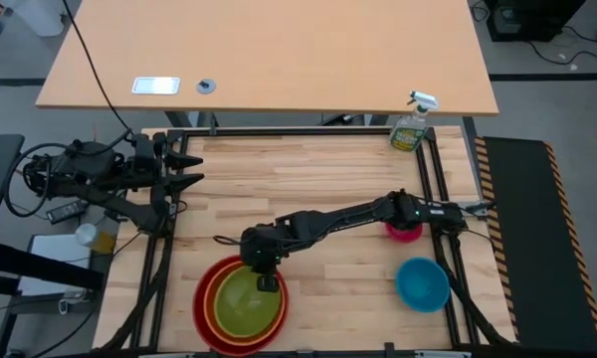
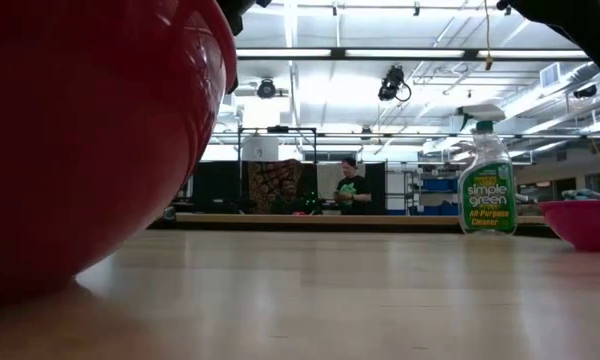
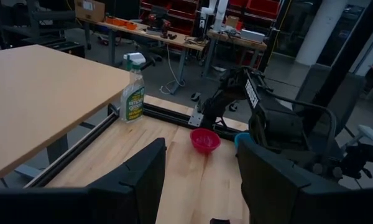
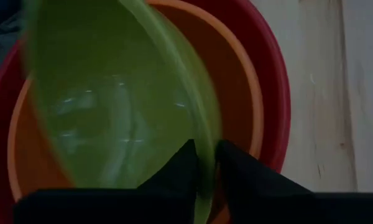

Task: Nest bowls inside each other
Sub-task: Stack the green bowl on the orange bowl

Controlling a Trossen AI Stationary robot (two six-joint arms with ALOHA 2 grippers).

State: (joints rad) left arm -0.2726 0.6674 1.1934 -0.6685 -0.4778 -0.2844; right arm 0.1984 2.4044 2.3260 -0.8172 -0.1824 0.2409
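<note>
The green bowl (image 1: 247, 303) (image 4: 112, 106) lies inside the orange bowl (image 1: 215, 298) (image 4: 236, 74), which sits in the red bowl (image 1: 201, 303) (image 2: 80, 130) near the table's front edge. In the right wrist view the green bowl is tilted in the orange one. My right gripper (image 1: 267, 281) (image 4: 206, 152) points down at the green bowl's far rim, slightly open, one finger inside the rim and one outside. The pink bowl (image 1: 403, 232) (image 3: 205, 140) and the blue bowl (image 1: 422, 283) stand apart at the right. My left gripper (image 1: 194, 169) (image 3: 199, 155) waits open at the far left, holding nothing. My right gripper has its two fingers on either side of the green bowl's rim (image 4: 209, 163), coming from above and slanting down. A narrow gap shows between the fingertips, and I cannot tell whether they still touch the rim. The bowl rests in the orange bowl.
A green spray bottle (image 1: 411, 127) (image 2: 486, 180) stands at the table's far right corner. My right arm stretches across the table from the right, passing over the pink bowl. Bare wood lies in the middle and far part of the table. People stand far off in the room.
</note>
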